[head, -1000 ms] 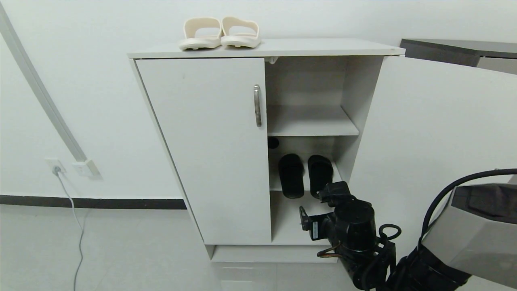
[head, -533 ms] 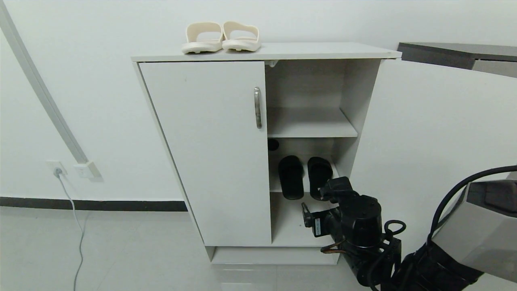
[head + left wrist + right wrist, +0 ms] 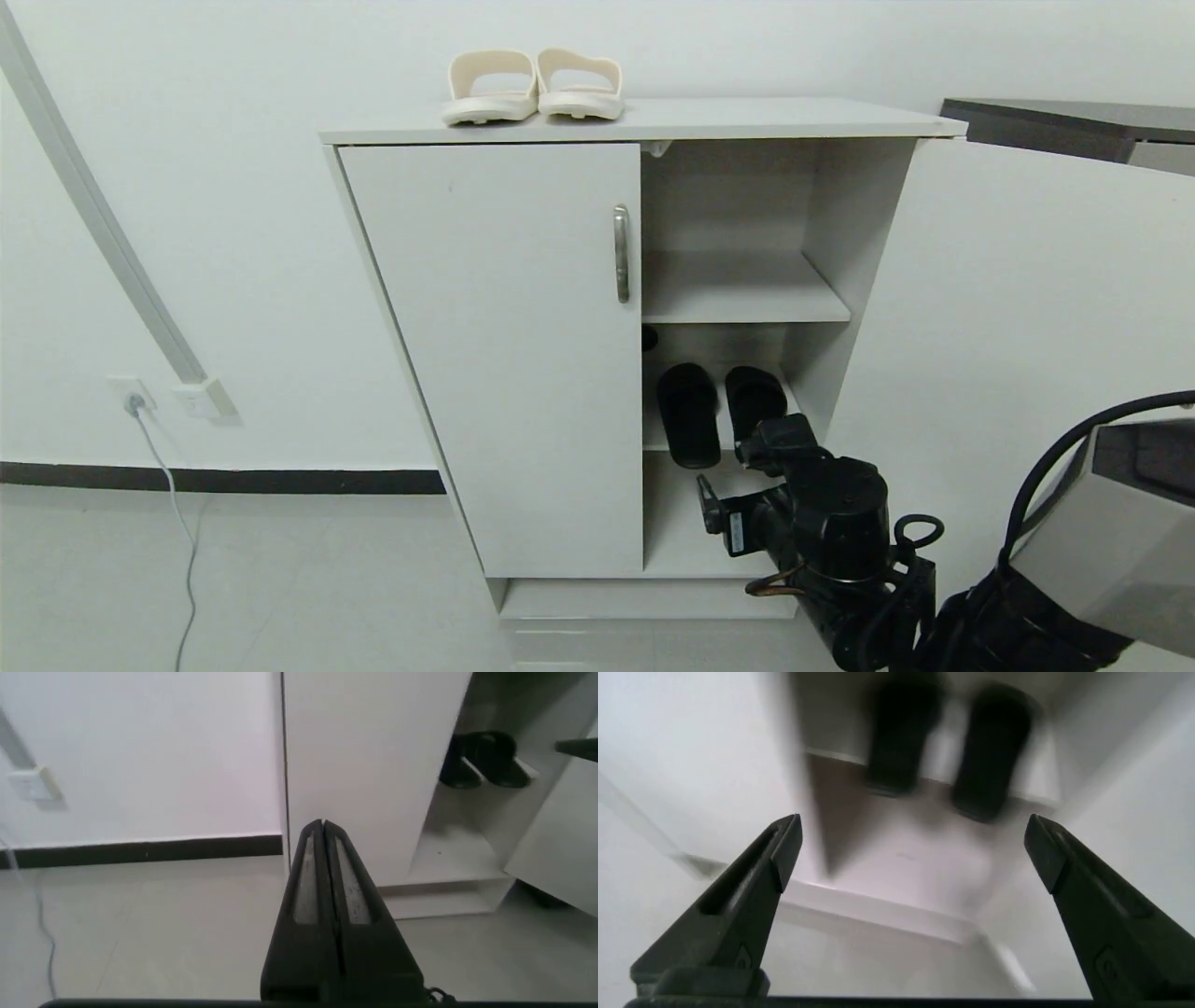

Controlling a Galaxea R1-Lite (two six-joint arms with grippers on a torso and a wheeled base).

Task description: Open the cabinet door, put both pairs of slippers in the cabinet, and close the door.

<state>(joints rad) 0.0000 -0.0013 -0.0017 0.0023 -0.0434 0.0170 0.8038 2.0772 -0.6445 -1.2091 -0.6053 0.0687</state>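
- Slippers: two pairs are showing, four slippers in all.
- The cream pair [image 3: 489, 105] is sitting side by side on the cabinet's top, toward its left half. They are smooth, moulded slides with thick soles and one broad arched strap each.
- The black pair [image 3: 688, 415] is lying side by side inside the cabinet, on the lower shelf [image 3: 653, 439] of the open right half. They are matt and rounded, with the same slide shape.
- The cabinet [image 3: 766, 117] is standing against the wall. It is a white, flat-panelled box with two doors.
- The left door [image 3: 504, 355] is sitting closed and carrying one slim, upright metal handle [image 3: 621, 254] at its inner edge.
- The right door [image 3: 1008, 308] is hanging wide open.
- The open half is showing two shelves and a bottom board [image 3: 677, 537], making three compartments. The upper shelf [image 3: 742, 294] is lying plain and smooth.
- The right gripper [image 3: 913, 826] is hovering low in front of the open half, just below and before the black pair. Its two dark, wedge-shaped fingers are standing wide apart and gripping nothing.
- The left gripper [image 3: 320, 835] is hanging over the glossy floor [image 3: 280, 579], facing the closed door. Its two fingers are pressing flat together with nothing between them.
- One wall socket [image 3: 131, 392] is feeding one thin grey cable [image 3: 182, 541] that is trailing onto the floor.
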